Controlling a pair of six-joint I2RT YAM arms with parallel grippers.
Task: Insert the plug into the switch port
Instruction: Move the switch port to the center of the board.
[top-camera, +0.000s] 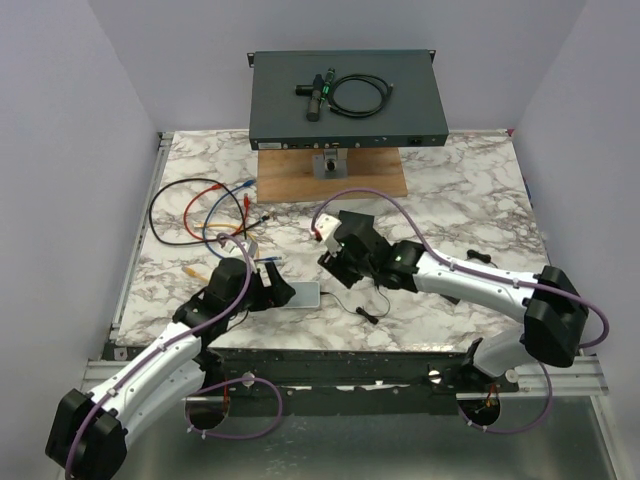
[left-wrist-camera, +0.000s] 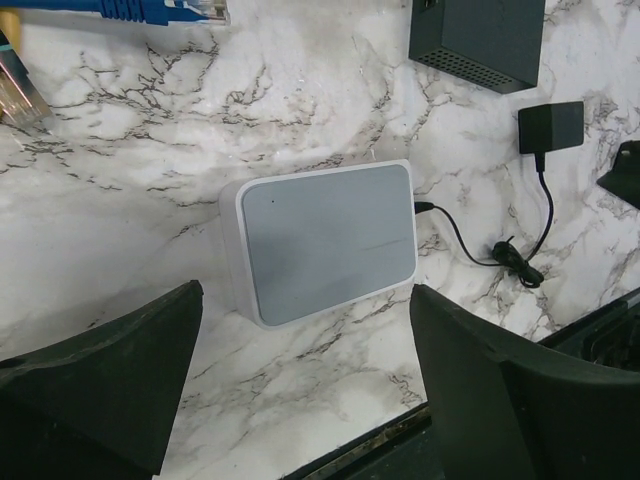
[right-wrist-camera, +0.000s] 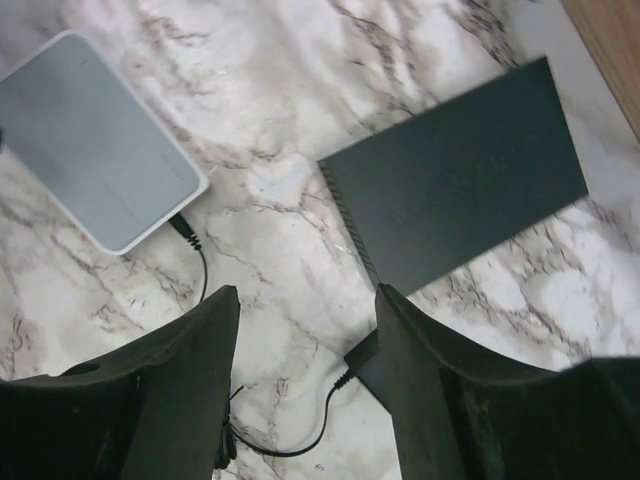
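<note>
The switch (left-wrist-camera: 325, 235), a small white box with a grey top, lies flat on the marble; it also shows in the top view (top-camera: 303, 295) and the right wrist view (right-wrist-camera: 90, 150). The black plug (right-wrist-camera: 183, 228) sits at the switch's side with its tip in the port (left-wrist-camera: 422, 207). Its thin cord runs to a black adapter (left-wrist-camera: 550, 127) on the table. My left gripper (left-wrist-camera: 305, 340) hangs open just on the near side of the switch, holding nothing. My right gripper (right-wrist-camera: 308, 295) is open over bare marble, the adapter (right-wrist-camera: 365, 358) beside its right finger.
A flat black box (right-wrist-camera: 455, 190) lies right of the switch. A large rack unit (top-camera: 347, 110) stands at the back on a wooden board (top-camera: 330, 182). Red, blue and black cables (top-camera: 200, 215) sprawl at the left; a blue connector (left-wrist-camera: 150, 10) lies nearby.
</note>
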